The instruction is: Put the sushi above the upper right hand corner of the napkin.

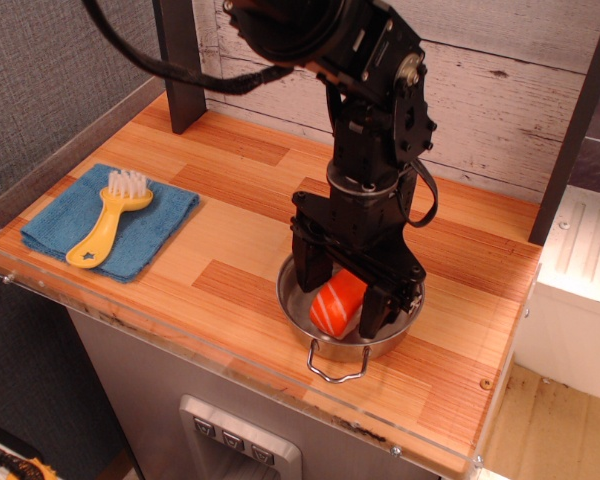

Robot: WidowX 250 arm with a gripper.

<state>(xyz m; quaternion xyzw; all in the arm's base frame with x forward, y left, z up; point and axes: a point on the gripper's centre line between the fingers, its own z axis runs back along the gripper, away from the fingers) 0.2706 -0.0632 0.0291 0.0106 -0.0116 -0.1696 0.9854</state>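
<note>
Wooden desk [240,255]: hand [341,301] down in the steel pot [298,300], fingers straddling the sushi [336,301]; grip unclear, can't tell.

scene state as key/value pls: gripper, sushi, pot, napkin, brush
gripper: lowered into the pot, fingers either side of the sushi; contact not clear
sushi: inside the pot, between the fingers
pot: steel, front right of the counter, one handle toward the front edge
napkin: blue, flat, left side of the counter
brush: yellow, lying on the napkin, bristles away from the front edge
</note>
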